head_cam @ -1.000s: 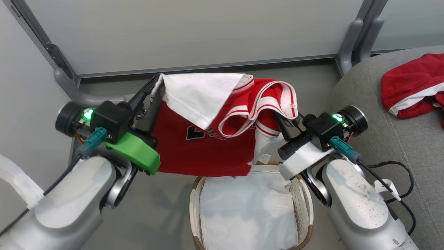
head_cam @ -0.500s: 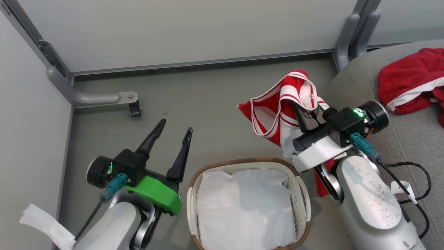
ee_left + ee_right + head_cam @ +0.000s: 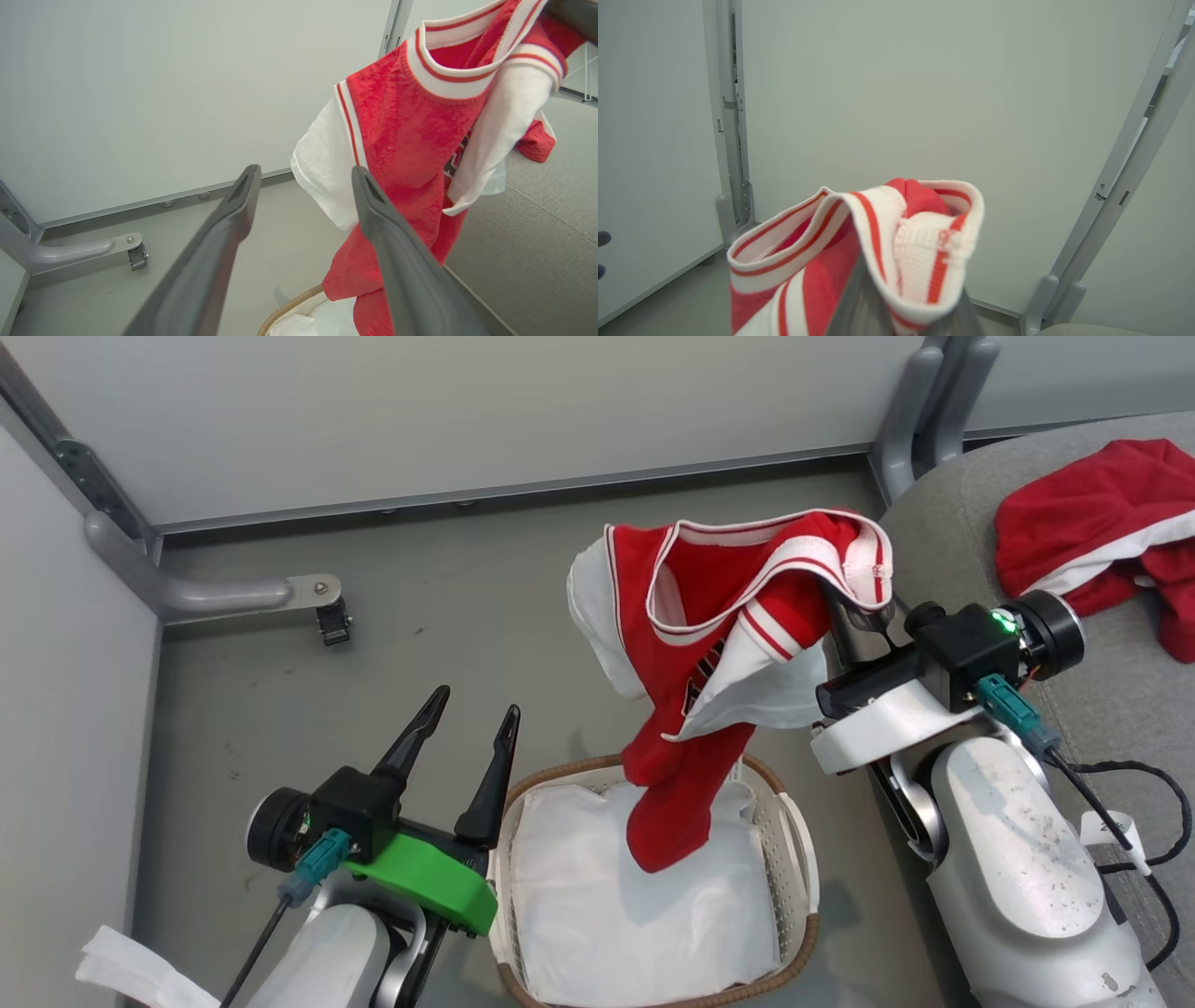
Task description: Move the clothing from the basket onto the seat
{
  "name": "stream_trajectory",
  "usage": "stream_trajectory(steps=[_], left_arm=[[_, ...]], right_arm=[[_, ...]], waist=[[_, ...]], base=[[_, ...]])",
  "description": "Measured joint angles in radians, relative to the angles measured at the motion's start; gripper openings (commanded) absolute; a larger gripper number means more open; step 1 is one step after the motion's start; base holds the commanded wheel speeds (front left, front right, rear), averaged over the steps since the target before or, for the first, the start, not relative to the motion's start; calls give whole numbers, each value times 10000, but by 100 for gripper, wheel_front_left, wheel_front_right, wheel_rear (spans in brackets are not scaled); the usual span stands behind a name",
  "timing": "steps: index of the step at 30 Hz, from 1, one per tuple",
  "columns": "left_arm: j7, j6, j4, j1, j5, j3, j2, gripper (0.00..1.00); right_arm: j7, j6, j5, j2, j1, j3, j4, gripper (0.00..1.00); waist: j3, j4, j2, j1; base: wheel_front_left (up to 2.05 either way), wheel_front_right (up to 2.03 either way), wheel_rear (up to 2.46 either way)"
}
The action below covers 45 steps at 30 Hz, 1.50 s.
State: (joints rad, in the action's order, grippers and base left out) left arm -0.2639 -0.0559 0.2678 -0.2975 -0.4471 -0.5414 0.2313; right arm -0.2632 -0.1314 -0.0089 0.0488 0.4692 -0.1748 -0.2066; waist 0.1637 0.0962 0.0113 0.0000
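Clothing (image 3: 691,644), a red jersey, hangs over the basket (image 3: 805,859) with its striped trim band pinched between the right fingers (image 3: 852,312) and its lower end dangling above the white liner (image 3: 597,915). A second red garment (image 3: 1074,532) lies near the far edge of the seat (image 3: 1134,709). The left fingers (image 3: 493,775) are spread and empty above the floor (image 3: 280,709), just beside the basket's left rim.

A dull grey floor (image 3: 448,616) meets pale partition panels (image 3: 467,411) at twelve o'clock, with a grey metal foot (image 3: 233,593) and small caster (image 3: 333,623) at ten and twin grey posts (image 3: 901,420) at one.
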Motion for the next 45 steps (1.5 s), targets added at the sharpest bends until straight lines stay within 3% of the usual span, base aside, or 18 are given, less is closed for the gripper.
stream_trajectory(steps=[13, 27, 33, 39, 43, 45], left_arm=[[0, -510, 238, -8, 775, 324, -376, 100], [-2, -681, 510, -467, 1150, -374, -276, 100], [-2, -692, 560, -533, 1152, -560, -259, 100], [-2, -715, 577, -596, 1150, -573, -169, 100], [-2, -717, 491, -644, 1150, -508, -104, 100], [-2, -717, 437, -715, 1183, -518, -69, 100]], right_arm=[[0, 0, 211, 10, -31, 430, 627, 0], [0, 0, 403, 17, -577, 978, 644, 0], [2, 0, 234, 13, -432, 1225, 694, 0], [0, 0, 54, 36, 1028, 1634, 941, 0], [0, 0, 4, 598, 2695, 2084, 838, 0], [0, -2, 12, 1329, 3740, 2499, 499, 0]], waist=[[442, 1778, 0, 0], [1145, 4025, 0, 0], [1481, 4140, 0, 0], [1646, 3794, 0, 0], [1845, 3557, 0, 0], [1951, 3404, 0, 1]], base=[[0, 0, 0], [0, 0, 0], [0, 0, 0], [0, 0, 0], [0, 0, 0], [0, 0, 0]])
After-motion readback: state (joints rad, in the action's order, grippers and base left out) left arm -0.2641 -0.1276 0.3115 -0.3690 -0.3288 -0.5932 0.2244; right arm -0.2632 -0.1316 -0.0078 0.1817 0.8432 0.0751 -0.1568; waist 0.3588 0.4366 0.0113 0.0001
